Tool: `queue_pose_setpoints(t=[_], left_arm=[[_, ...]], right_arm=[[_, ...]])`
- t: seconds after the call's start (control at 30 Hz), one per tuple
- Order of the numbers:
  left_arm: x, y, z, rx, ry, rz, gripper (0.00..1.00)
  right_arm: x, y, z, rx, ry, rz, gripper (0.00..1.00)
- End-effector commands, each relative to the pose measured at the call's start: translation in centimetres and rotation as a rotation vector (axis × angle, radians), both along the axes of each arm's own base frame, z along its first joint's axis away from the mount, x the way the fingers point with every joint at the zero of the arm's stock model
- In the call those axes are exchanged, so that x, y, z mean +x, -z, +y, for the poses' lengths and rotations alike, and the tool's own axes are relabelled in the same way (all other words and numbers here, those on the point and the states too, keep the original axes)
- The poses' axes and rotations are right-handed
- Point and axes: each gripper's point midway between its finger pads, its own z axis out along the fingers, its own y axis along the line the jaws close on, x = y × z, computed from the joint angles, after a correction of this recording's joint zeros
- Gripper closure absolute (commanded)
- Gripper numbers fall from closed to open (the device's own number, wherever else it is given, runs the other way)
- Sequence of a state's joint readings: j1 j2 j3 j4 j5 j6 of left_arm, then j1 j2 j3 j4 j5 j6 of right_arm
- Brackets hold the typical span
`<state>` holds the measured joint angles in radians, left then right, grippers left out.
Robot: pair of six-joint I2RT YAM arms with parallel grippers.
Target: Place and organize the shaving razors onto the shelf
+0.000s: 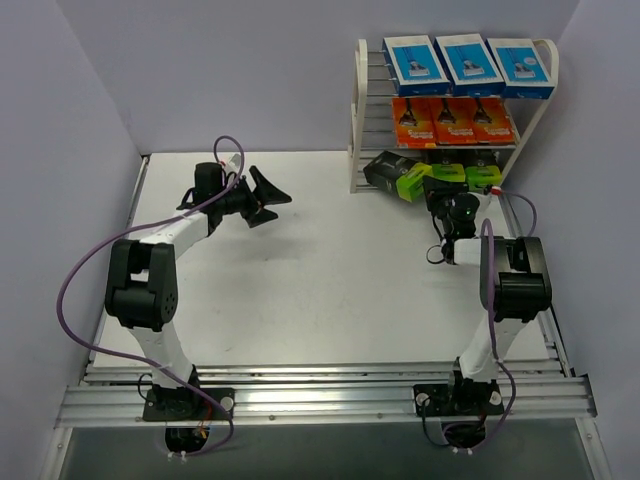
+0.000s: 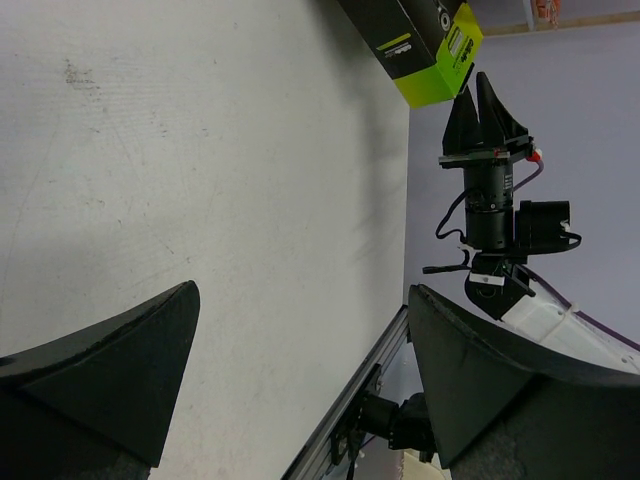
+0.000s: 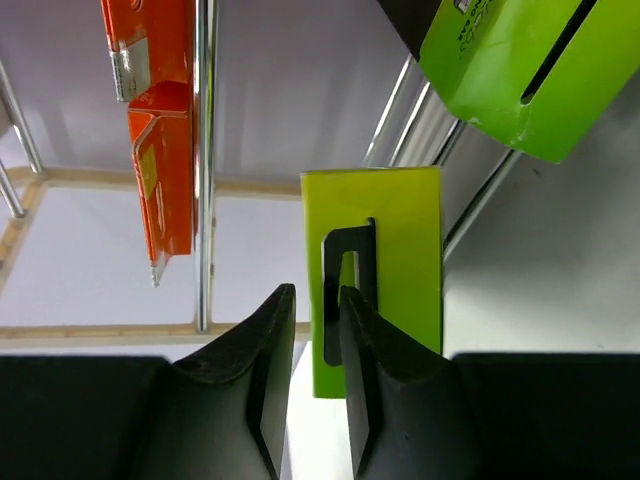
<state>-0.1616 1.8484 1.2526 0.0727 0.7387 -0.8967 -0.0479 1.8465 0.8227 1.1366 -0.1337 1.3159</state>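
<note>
The shelf [image 1: 357,120] stands at the back right. It carries three blue-and-white razor packs [image 1: 467,62] on the top tier and three orange ones [image 1: 450,120] below. Black packs with lime-green ends lie on the lowest tier, the left one [image 1: 392,174] lying askew. My right gripper [image 1: 443,197] points at the askew pack. In the right wrist view its jaws [image 3: 316,292] stand a narrow gap apart, just in front of that pack's lime end [image 3: 395,230], with nothing between them. My left gripper [image 1: 270,195] hovers wide open and empty over the table's left half [image 2: 303,290].
Shelf rods [image 3: 205,150] and an orange pack [image 3: 160,120] hang above the right gripper. The askew pack's lime end [image 3: 520,70] is just ahead of it. Walls close the table at the left, back and right. A metal rail [image 1: 320,395] runs along the near edge.
</note>
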Motion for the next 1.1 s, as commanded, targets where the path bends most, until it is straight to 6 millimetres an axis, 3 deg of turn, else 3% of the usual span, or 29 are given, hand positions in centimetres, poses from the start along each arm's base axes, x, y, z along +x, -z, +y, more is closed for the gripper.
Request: queue_pose_setpoints(t=[0.0, 0.17, 0.2, 0.27, 0.4, 0.63, 0.77, 0.9, 1.07], left_arm=[[0.4, -0.5, -0.1, -0.026, 0.014, -0.036, 0.06], [0.4, -0.5, -0.2, -0.033, 0.016, -0.034, 0.06], [0.4, -0.5, -0.2, -0.035, 0.017, -0.033, 0.06], [0.4, -0.5, -0.2, -0.036, 0.017, -0.032, 0.06], [0.4, -0.4, -0.3, -0.042, 0.019, -0.027, 0.06], [0.3, -1.1, -0.3, -0.053, 0.018, -0.039, 0.06], [0.3, -1.1, -0.3, -0.054, 0.020, -0.041, 0.06], [0.3, -1.2, -0.3, -0.058, 0.019, -0.039, 0.06], [0.1, -1.6, -0.4, -0.069, 0.023, -0.046, 0.06]], right_arm=[[1.4, -6.4, -0.5, 0.033, 0.072, -0.226, 1.00], [2.4, -5.8, 0.0, 0.037, 0.082, -0.231, 1.00], [2.5, -6.1, 1.4, 0.037, 0.056, -0.239, 1.00], [2.7, -5.5, 2.1, 0.042, 0.033, -0.236, 1.00], [2.4, -4.4, 2.4, 0.049, 0.016, -0.208, 0.88], [1.3, -3.6, 2.6, 0.024, -0.005, -0.168, 0.89], [0.8, -3.1, 2.8, 0.003, -0.027, -0.133, 0.69], [0.1, -2.9, 2.5, -0.026, -0.041, -0.099, 0.57], [-0.6, -3.0, 3.7, -0.090, -0.121, -0.049, 0.43]])
